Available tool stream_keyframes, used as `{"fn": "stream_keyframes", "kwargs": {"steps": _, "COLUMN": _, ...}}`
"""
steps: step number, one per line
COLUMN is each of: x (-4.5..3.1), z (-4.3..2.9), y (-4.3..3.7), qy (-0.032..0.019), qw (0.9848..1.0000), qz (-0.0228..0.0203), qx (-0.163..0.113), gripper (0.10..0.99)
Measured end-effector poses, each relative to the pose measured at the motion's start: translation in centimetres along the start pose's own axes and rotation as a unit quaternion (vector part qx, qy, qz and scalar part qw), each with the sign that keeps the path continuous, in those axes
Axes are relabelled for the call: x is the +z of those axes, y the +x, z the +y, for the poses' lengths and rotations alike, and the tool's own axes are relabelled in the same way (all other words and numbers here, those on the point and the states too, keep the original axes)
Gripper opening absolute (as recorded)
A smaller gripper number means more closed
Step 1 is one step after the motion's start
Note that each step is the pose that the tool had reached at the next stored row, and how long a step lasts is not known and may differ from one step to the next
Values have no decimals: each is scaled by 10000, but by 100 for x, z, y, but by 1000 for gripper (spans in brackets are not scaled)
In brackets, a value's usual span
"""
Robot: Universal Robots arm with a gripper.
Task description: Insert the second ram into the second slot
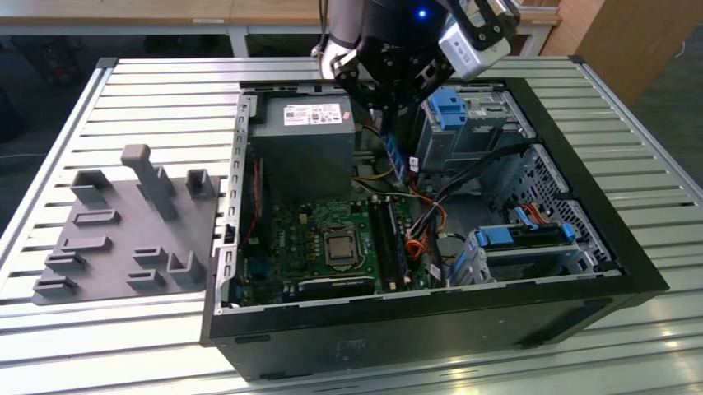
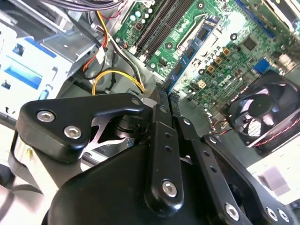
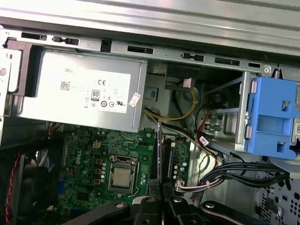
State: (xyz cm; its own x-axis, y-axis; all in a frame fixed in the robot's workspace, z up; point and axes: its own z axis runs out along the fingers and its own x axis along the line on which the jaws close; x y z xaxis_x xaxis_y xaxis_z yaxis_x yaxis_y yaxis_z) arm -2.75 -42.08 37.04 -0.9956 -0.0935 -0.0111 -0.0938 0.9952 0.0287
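Observation:
My gripper (image 1: 384, 115) hangs over the open computer case, shut on the second ram (image 1: 393, 155), a thin blue stick pointing down into the case. In the second wrist view the black fingers (image 2: 159, 117) clamp the ram (image 2: 192, 47), which shows its blue face with black chips against the green motherboard. The first wrist view has the ram (image 3: 160, 154) as a thin dark line rising from the gripper (image 3: 161, 204), between the long black memory slots (image 3: 168, 159). Those slots (image 1: 387, 234) lie right of the processor socket (image 1: 338, 247), below the ram's lower edge. The ram is in the air and touches no slot.
A grey power supply (image 1: 302, 144) fills the case's far left corner. Blue drive-bay brackets (image 1: 450, 107) stand beside the gripper, and another bracket (image 1: 528, 234) sits lower right. Loose cables (image 1: 439, 214) cross near the slots. A grey fixture plate (image 1: 127, 222) lies on the exterior view's left.

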Motion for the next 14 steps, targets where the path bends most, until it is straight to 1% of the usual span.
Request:
{"fn": "stream_keyframes", "kwargs": {"steps": 3, "x": 3, "z": 0, "y": 0, "qy": 4, "qw": 9998, "qz": -6, "qx": 207, "gripper": 133}}
{"fn": "stream_keyframes", "kwargs": {"steps": 8, "x": 8, "z": -1, "y": 0, "qy": 8, "qw": 9988, "qz": -14, "qx": 493, "gripper": 133}}
{"fn": "stream_keyframes", "kwargs": {"steps": 11, "x": 21, "z": -10, "y": 2, "qy": 7, "qw": 9984, "qz": -16, "qx": 568, "gripper": 133}}
{"fn": "stream_keyframes", "kwargs": {"steps": 14, "x": 43, "z": -24, "y": 3, "qy": 8, "qw": 9983, "qz": -16, "qx": 577, "gripper": 133}}
